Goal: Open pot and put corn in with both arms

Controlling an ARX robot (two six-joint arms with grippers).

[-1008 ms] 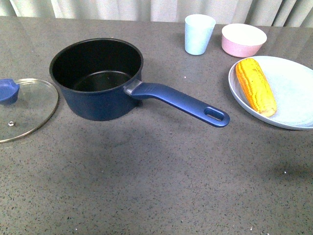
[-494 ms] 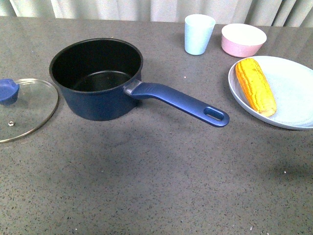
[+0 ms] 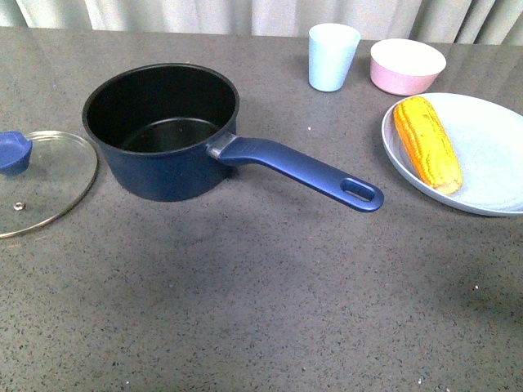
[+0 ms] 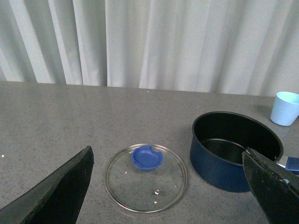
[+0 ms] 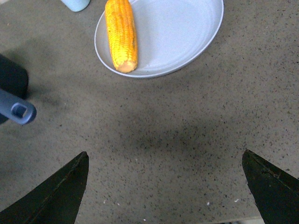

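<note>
On the grey table (image 3: 261,294), the pot (image 3: 163,135) stands left of centre, uncovered, its black inside bare, and its long blue handle (image 3: 298,170) reaches right and slightly nearer. The glass lid (image 3: 45,184) with its blue knob (image 3: 12,151) lies flat just left of the pot; the left wrist view shows a small gap between them. The corn (image 3: 426,144) lies far over on the right, on the left part of the pale blue plate (image 3: 490,175), running from far to near, well apart from the pot. Beyond the plate stand a pale blue cup (image 3: 333,55) and a pink bowl (image 3: 407,65), side by side near the curtain (image 3: 204,15). Neither arm shows in the front view. In the right wrist view the right gripper (image 5: 164,153) is spread wide and grips nothing; only bare table lies between its dark fingers (image 5: 60,191). The corn sits on the plate ahead of the fingertips, well clear of them and not between them, with the end of the pot handle showing at the edge of that picture. In the left wrist view the left gripper (image 4: 167,153) is also spread wide and empty above the table, with the lid ahead of its fingers (image 4: 60,186) and the pot beside one of them.
</note>
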